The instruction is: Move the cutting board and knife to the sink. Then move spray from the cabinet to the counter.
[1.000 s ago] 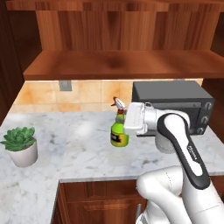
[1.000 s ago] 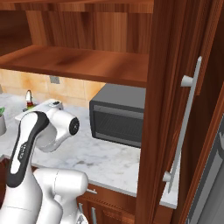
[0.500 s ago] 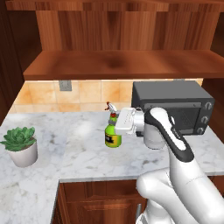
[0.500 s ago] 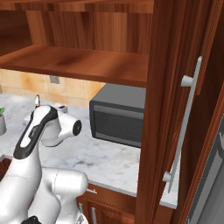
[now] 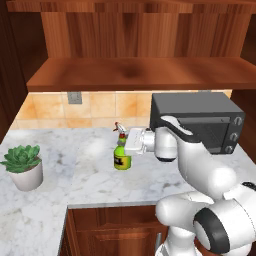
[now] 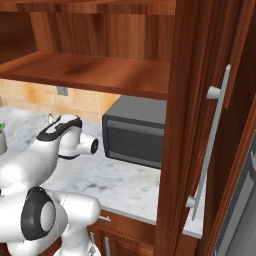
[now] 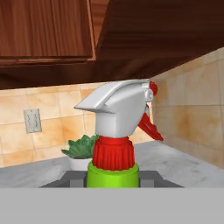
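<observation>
The spray (image 5: 121,159), a green bottle with a white-and-red trigger head, stands upright at or just above the white marble counter (image 5: 90,177), left of the microwave. My gripper (image 5: 129,141) reaches in from the right and is shut on the bottle's neck. In the hand view the spray (image 7: 114,131) rises close up between my fingers. Above hangs the reddish-brown cabinet (image 5: 135,75) with a bare shelf. The cutting board, the knife and the sink are out of view.
A black microwave (image 5: 200,122) stands on the counter to the right, behind my arm. A potted plant (image 5: 22,167) sits at the left. In the right base view an open cabinet door (image 6: 195,100) with a metal bar handle (image 6: 212,145) stands close on the right.
My arm has carried the spray a little to the left and lower, down towards the counter. The grip on it has stayed the same.
</observation>
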Robot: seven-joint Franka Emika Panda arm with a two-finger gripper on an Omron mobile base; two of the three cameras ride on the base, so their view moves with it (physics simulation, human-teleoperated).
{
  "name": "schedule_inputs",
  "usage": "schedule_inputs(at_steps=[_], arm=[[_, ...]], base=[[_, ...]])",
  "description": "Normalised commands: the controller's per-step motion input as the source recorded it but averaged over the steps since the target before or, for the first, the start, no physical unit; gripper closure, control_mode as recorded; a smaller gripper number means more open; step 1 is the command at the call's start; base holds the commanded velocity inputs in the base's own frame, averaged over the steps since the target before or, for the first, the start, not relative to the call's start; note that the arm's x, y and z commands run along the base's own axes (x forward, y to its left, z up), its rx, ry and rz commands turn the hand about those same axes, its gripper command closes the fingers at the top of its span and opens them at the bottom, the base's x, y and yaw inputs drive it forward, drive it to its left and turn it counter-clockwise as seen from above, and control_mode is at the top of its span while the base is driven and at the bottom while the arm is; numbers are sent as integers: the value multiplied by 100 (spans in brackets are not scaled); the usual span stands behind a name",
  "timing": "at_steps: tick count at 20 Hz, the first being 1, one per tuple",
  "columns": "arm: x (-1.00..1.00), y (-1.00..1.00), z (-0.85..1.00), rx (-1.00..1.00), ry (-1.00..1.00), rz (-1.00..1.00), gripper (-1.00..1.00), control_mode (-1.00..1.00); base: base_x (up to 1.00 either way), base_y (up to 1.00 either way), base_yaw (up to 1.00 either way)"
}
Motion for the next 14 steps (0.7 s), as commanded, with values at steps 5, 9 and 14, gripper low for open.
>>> schedule_inputs(at_steps=[5, 9, 14], arm=[[34, 2, -42, 0, 0, 13, 100, -100], [34, 5, -41, 0, 0, 11, 100, -100], [25, 6, -37, 0, 0, 7, 100, -100]], base=[[0, 0, 0], [0, 0, 0], [0, 0, 0]])
